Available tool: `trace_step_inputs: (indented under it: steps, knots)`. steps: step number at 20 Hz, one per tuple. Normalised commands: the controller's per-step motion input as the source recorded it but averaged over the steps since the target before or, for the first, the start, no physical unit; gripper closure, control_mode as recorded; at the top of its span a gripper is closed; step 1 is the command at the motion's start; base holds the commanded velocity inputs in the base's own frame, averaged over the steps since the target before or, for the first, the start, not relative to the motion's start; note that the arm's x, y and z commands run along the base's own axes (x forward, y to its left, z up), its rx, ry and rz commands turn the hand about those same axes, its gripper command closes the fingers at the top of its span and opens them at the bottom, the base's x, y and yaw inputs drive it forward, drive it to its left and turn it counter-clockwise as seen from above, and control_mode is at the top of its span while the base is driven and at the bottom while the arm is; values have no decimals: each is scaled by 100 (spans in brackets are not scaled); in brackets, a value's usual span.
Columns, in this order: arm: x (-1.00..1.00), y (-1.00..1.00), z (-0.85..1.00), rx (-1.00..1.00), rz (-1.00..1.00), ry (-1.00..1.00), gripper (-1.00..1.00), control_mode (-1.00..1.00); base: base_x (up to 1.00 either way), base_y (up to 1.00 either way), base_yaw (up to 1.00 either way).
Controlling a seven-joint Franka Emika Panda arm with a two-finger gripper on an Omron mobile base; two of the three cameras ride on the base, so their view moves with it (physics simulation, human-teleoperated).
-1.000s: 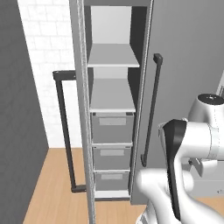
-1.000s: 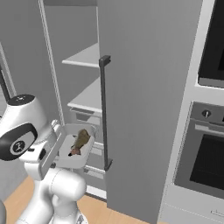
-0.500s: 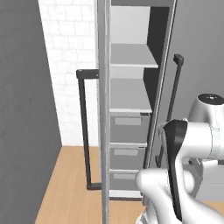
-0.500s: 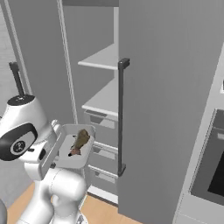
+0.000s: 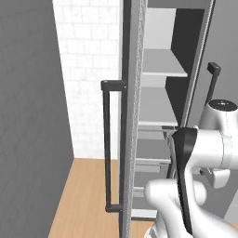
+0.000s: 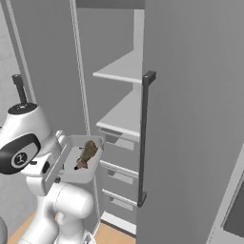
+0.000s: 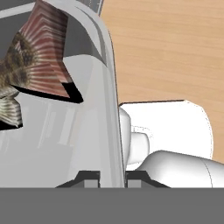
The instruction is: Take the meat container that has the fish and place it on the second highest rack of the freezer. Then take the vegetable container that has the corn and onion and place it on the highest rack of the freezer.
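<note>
Before the open freezer (image 6: 119, 57), we hold our gripper (image 7: 111, 177) clamped on the rim of the pale meat container (image 6: 78, 167), the wall pinched between both fingertips. Inside the tray lies the mottled brown fish (image 6: 86, 152). Tray and fish sit just left of the drawer fronts, below the second highest rack (image 6: 125, 114), over a wooden floor (image 7: 166, 48).

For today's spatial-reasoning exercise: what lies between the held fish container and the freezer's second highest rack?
In the right base view, nothing but air lies between the container with the fish and the second highest rack, up and to its right.
</note>
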Motion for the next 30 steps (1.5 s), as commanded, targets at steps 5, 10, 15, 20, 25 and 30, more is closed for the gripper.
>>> trace_step_inputs:
  steps: [5, 10, 15, 20, 25, 30]
  knots:
    - [0, 0, 0, 0, 0, 0, 100, 100, 9, -33, 0]
    - [0, 0, 0, 0, 0, 0, 100, 100, 34, -22, 0]
    - [0, 0, 0, 0, 0, 0, 100, 100, 31, -23, 2]
    - [0, 0, 0, 0, 0, 0, 100, 100, 54, -14, 3]
    - [0, 0, 0, 0, 0, 0, 100, 100, 77, -27, 0]
    - [0, 0, 0, 0, 0, 0, 100, 100, 22, -49, 0]
